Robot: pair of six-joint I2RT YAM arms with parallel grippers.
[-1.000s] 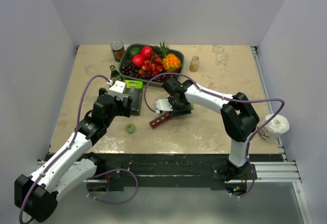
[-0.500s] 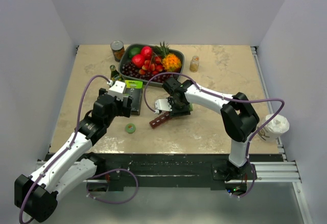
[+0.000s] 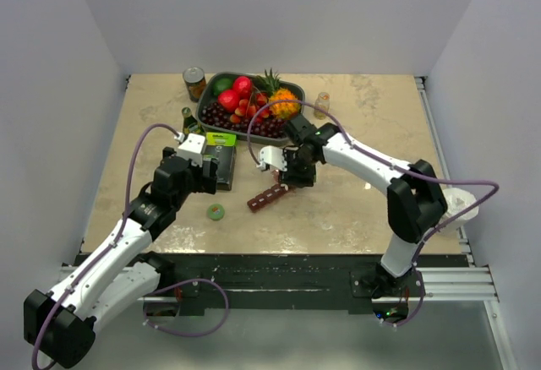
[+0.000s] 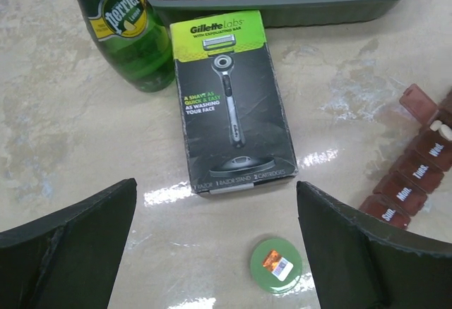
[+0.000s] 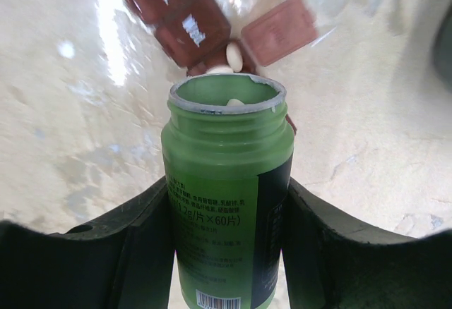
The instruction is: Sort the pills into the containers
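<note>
One grip logged: right gripper (image 5: 227, 203) clamped on uncapped bottle (image 5: 226, 147), pill (image 5: 234, 101) at its lip. Mouth tipped at organiser (image 5: 185, 23) directly ahead, open compartment (image 5: 212, 61) just past rim, two pills inside. Long axis diagonal in top view, near end toward left arm. Left gripper (image 4: 217, 200) spread wide, empty, farther off, facing box (image 4: 229, 104). Organiser blurred in right wrist view; bottle's fill hidden.

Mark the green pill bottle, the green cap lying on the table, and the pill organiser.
green pill bottle (image 5: 226, 210): right wrist view, on its labelled body.
green cap (image 4: 275, 264): left wrist view, middle of its top face.
pill organiser (image 4: 421, 171): left wrist view, on a closed compartment lid.
</note>
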